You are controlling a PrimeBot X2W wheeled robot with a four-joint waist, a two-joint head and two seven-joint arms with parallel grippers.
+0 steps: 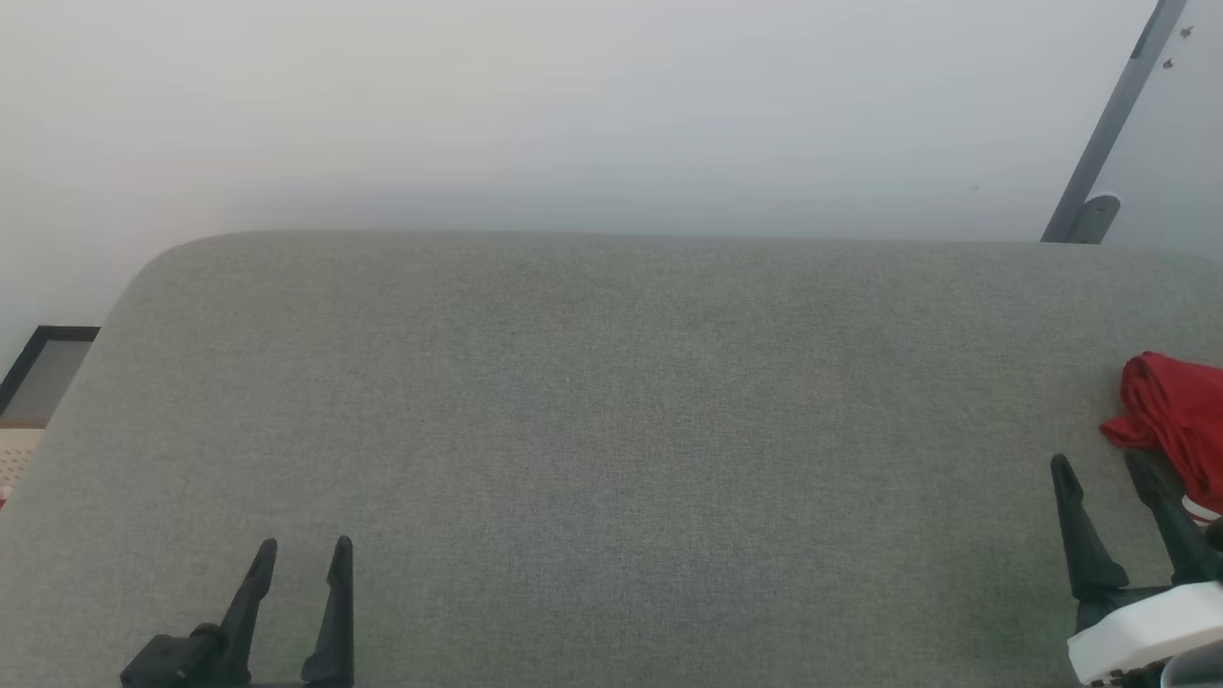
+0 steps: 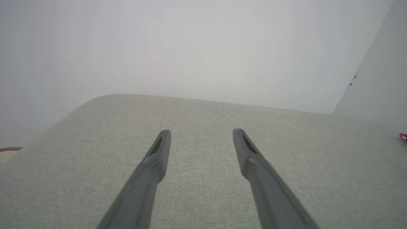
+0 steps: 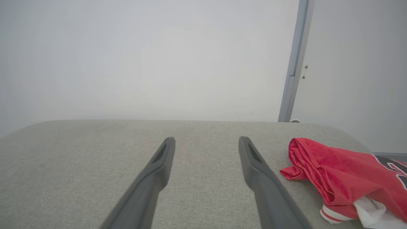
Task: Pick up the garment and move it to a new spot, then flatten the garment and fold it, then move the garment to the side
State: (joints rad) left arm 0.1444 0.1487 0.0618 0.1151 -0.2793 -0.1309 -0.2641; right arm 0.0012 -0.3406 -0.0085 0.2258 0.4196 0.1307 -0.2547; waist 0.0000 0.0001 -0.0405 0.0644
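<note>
The garment is a crumpled red jersey lying at the far right edge of the grey upholstered surface. The right wrist view shows the garment bunched, with white fabric, striped trim and dark lettering at its right end. My right gripper stands open just left of it, its right finger close beside the cloth, nothing between the fingers. At the lower left my left gripper is open and empty over bare fabric; the left wrist view catches a sliver of the garment at its right edge.
A pale wall rises behind the surface. A grey post leans at the back right. A dark-framed panel sits beyond the rounded left corner. Bare grey fabric stretches between the two grippers.
</note>
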